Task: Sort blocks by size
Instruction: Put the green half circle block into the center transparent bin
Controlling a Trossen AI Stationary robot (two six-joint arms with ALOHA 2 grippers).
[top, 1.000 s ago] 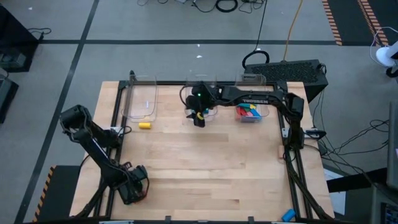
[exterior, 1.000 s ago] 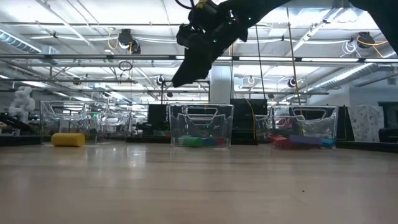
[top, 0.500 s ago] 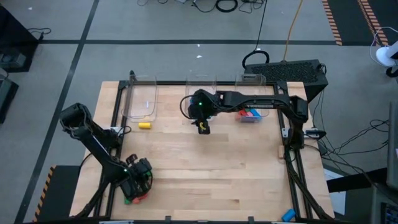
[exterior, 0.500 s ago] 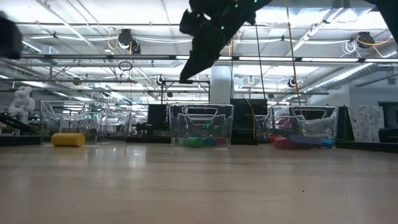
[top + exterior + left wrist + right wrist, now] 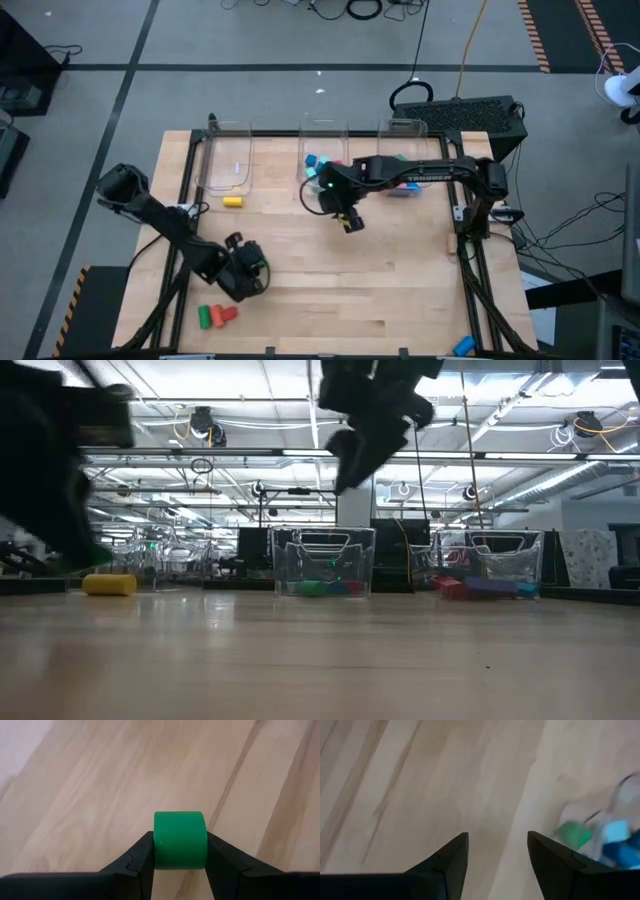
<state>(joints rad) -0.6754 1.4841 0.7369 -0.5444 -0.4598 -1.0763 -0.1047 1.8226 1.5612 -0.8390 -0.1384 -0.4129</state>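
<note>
My left gripper (image 5: 250, 270) is above the near left part of the table, shut on a short green block (image 5: 180, 840). A second green block (image 5: 205, 317) and two red blocks (image 5: 227, 313) lie on the wood near the front left edge. A yellow block (image 5: 233, 202) lies on its side in front of the far left bin; it also shows in the low view (image 5: 109, 584). My right gripper (image 5: 352, 222) hangs open and empty above the table's middle, high in the low view (image 5: 352, 465). My left gripper pinches the green block between its two fingers, on two opposite sides (image 5: 157, 845). The block sits at the fingers' free ends and stands out past them. The fingers come from above, and the block is clear of the wood.
Three clear bins stand along the far edge: the left one (image 5: 228, 165) shows no blocks, the middle one (image 5: 325, 160) holds blue, green and pink pieces, the right one (image 5: 405, 182) several coloured pieces. Bare wood lies between the grippers.
My left gripper has gone from the near left corner up and toward the table's middle with the green block, leaving the other green block and the two red ones on the wood. My right gripper has drawn back from the middle bin toward the near and right edges.
</note>
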